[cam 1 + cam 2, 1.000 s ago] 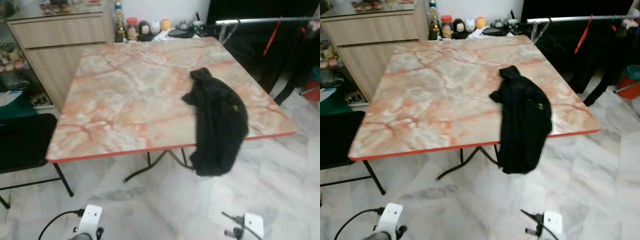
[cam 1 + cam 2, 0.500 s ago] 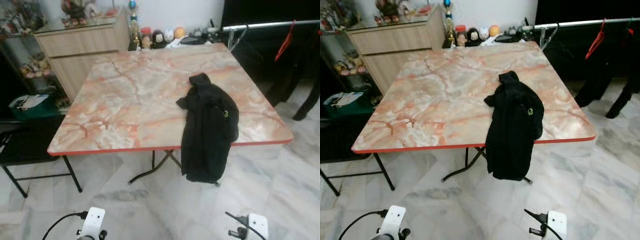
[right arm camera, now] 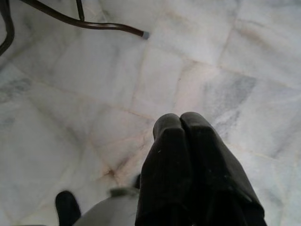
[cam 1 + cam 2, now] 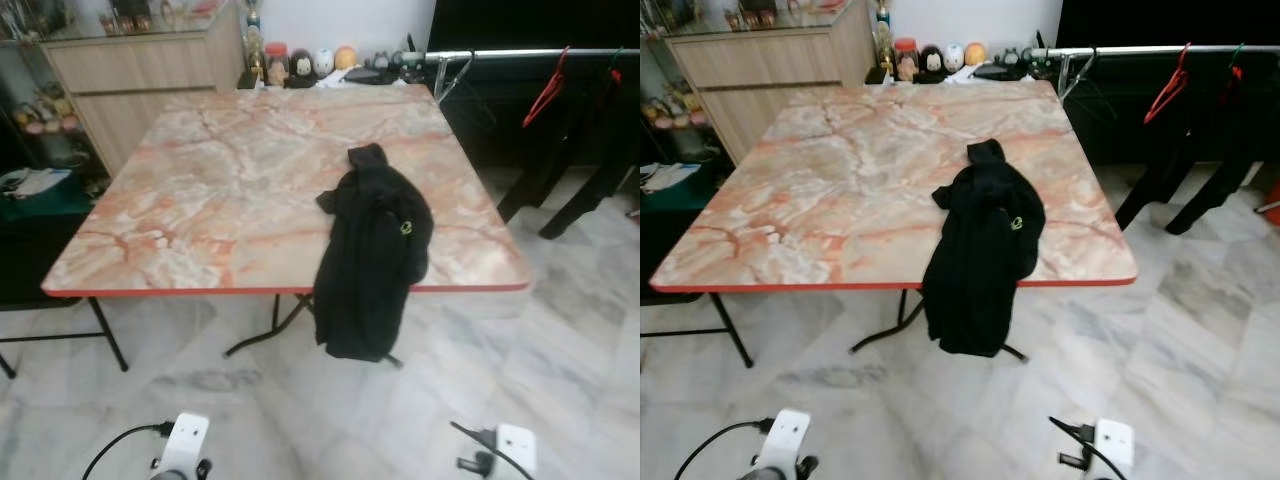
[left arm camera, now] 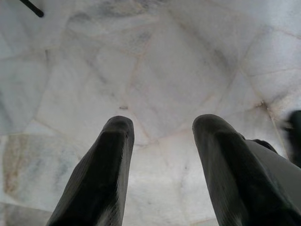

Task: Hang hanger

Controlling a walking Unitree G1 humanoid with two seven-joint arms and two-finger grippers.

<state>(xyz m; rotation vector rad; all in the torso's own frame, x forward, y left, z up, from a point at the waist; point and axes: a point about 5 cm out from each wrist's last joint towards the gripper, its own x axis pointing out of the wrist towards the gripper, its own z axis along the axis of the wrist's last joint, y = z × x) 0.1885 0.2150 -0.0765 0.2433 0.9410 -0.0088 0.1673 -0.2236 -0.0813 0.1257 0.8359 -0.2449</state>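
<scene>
Black jacket (image 4: 372,250) droops off the front edge of the pink marble-pattern table (image 4: 220,190); risk: slides off when tugged. Left gripper (image 5: 162,136) fingers wide, right gripper (image 3: 181,123) pinched empty, both moving.

Left claw (image 5: 162,136): two long black fingers (image 5: 101,174), matte, faintly textured, rounded at the tips; grey housing beside one finger. Right claw (image 3: 181,123): two black fingers (image 3: 164,160) of the same rounded shape, a pale grey part at their base. Head views: white rounded wrist block (image 4: 183,440) with black cable on the left arm; white wrist block (image 4: 510,450) with thin black wires on the right
</scene>
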